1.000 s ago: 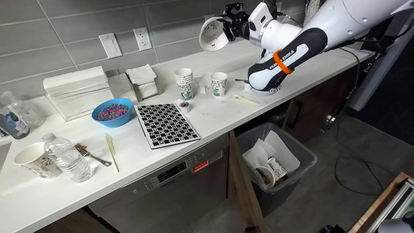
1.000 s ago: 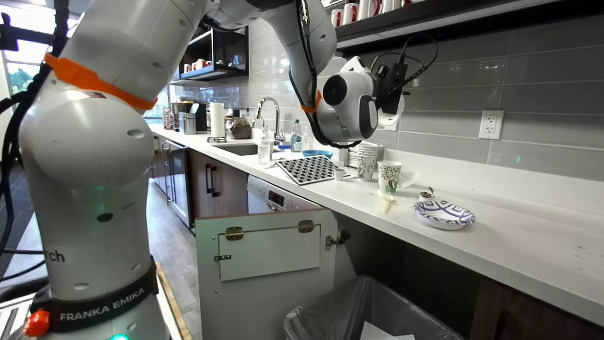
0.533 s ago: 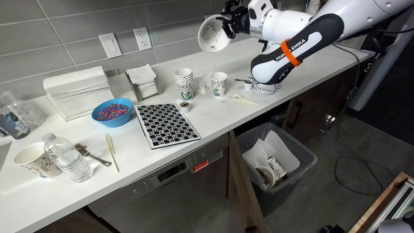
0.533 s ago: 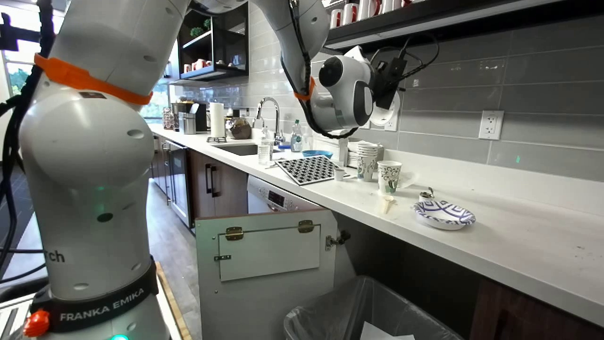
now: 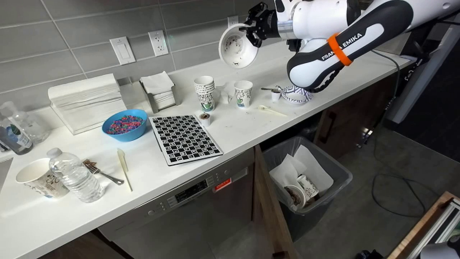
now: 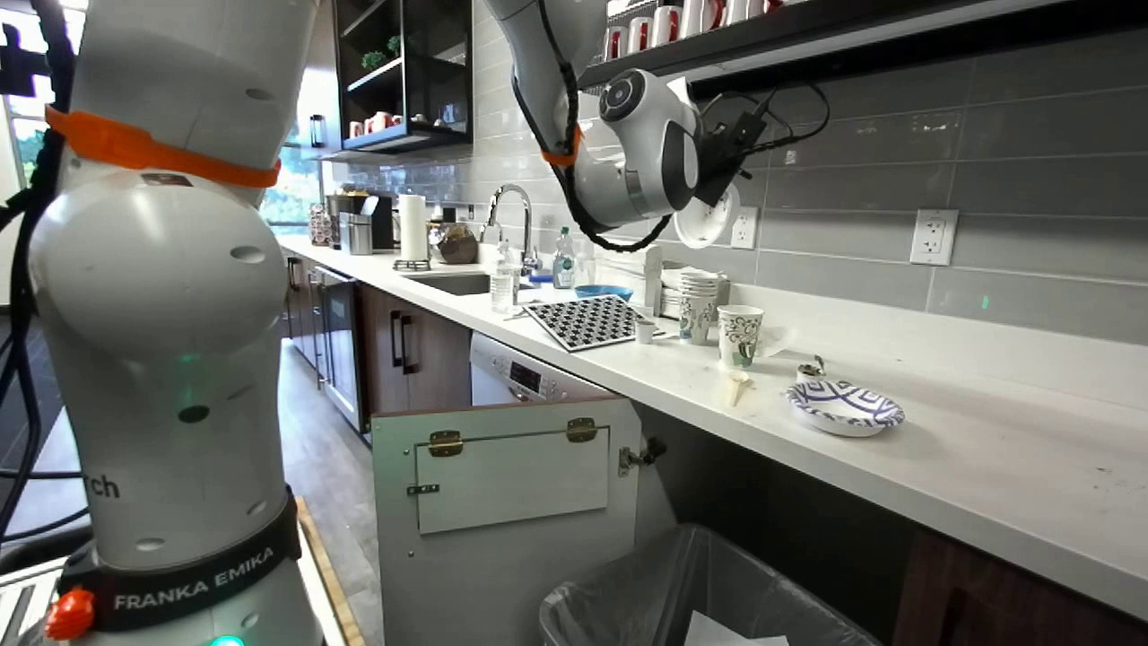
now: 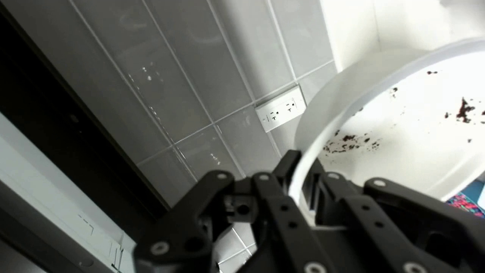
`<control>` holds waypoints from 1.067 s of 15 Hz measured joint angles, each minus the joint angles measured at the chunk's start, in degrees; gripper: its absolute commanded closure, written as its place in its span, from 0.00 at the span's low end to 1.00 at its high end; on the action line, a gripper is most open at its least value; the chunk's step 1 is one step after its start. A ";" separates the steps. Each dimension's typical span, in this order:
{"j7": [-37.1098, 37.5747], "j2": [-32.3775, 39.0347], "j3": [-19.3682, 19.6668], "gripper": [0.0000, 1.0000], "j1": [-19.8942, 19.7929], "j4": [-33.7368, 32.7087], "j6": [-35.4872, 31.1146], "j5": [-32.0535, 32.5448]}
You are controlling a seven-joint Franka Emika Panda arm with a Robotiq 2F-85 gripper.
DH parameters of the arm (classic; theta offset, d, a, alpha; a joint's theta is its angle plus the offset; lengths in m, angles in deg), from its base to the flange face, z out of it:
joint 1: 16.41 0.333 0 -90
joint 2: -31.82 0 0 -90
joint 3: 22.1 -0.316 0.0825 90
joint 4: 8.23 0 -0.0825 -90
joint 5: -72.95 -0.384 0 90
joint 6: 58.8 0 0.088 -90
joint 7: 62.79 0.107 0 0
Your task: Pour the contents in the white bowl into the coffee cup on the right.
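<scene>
Gray tiles (image 5: 201, 32) back the tilted, dark-flecked white bowl (image 5: 238, 46).

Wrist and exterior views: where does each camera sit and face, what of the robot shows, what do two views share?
Wrist view: on the wrist, facing past the gripper at the white bowl and tiled wall; only the gripper shows.
In an exterior view: raised before the counter, facing down toward the tiled wall; arm and gripper show.
In an exterior view: near the base, facing along the counter toward the sink; base and arm show.
Both exterior views share the checkered board.
</scene>
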 measured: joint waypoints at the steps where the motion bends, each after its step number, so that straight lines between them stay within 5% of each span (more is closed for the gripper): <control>1: 2.55 -0.48 -0.60 0.98 -0.63 0.26 0.91 1.25; 10: 18.77 -1.96 -6.14 0.98 -5.69 1.45 17.27 5.29; 16: 26.71 -0.52 -22.42 0.98 -17.26 3.20 25.50 2.89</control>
